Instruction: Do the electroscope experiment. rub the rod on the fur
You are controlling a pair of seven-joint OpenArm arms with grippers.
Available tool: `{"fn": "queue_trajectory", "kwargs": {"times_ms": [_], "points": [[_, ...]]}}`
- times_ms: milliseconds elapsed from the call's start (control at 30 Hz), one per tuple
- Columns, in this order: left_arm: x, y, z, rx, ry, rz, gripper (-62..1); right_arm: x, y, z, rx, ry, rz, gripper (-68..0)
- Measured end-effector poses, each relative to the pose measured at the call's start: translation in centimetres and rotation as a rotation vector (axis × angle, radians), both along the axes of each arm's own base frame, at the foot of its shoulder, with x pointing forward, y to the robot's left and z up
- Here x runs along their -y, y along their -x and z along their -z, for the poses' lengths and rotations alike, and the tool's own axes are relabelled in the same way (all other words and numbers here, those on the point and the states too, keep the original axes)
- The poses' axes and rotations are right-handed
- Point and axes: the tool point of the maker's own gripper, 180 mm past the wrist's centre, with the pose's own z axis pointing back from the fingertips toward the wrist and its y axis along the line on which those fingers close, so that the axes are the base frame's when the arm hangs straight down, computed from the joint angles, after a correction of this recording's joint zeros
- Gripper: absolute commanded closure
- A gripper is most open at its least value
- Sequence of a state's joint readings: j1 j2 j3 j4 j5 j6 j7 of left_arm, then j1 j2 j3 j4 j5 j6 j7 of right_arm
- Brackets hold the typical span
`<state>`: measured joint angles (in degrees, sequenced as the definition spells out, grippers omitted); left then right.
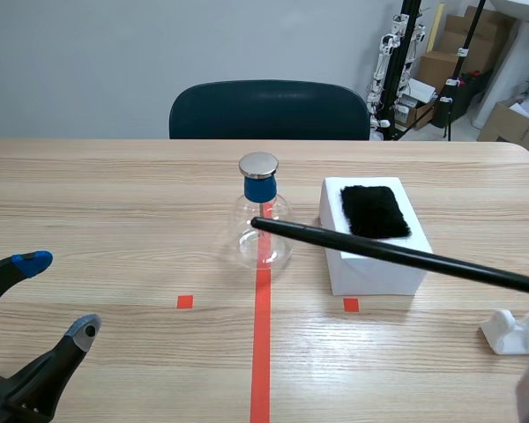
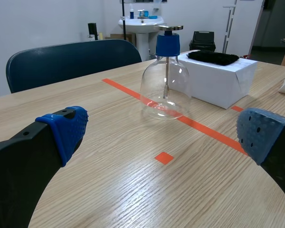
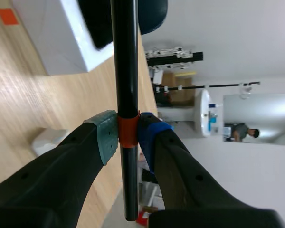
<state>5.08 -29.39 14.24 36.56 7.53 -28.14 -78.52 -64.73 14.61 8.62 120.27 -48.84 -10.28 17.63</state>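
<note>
My right gripper (image 3: pixel 127 133) is shut on a long black rod (image 3: pixel 124 57) at its orange band. In the scene view the rod (image 1: pixel 397 254) comes in from the right edge, slants across the near part of the white box (image 1: pixel 375 269) and ends in front of the glass electroscope flask (image 1: pixel 260 225). Black fur (image 1: pixel 375 211) lies on top of the box, just beyond the rod's line; I cannot tell whether they touch. My left gripper (image 1: pixel 60 295) stands open low at the near left, empty, with the flask (image 2: pixel 164 88) well ahead of it.
A small white holder (image 1: pixel 511 333) lies on the table at the near right, beside the right arm. A dark chair (image 1: pixel 269 110) stands behind the far table edge. Boxes and stands fill the room's back right.
</note>
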Motion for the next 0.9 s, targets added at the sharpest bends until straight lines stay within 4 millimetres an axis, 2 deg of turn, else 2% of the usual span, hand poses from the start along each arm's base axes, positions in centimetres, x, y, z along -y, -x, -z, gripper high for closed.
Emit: {"fn": "queue_trajectory", "kwargs": {"times_ms": [200, 433, 900], "points": [[0.0, 0.0, 0.0, 0.0, 0.0, 0.0, -62.3, -0.5, 1.2, 0.4, -0.04, -0.044, -0.014, -10.2], [0.0, 0.0, 0.0, 0.0, 0.0, 0.0, -62.3, -1.7, 1.7, 0.6, -0.063, -0.082, -0.076, -10.2], [0.0, 0.0, 0.0, 0.0, 0.0, 0.0, -62.3, -2.2, 2.0, 0.9, -0.085, -0.095, -0.096, -10.2]]}}
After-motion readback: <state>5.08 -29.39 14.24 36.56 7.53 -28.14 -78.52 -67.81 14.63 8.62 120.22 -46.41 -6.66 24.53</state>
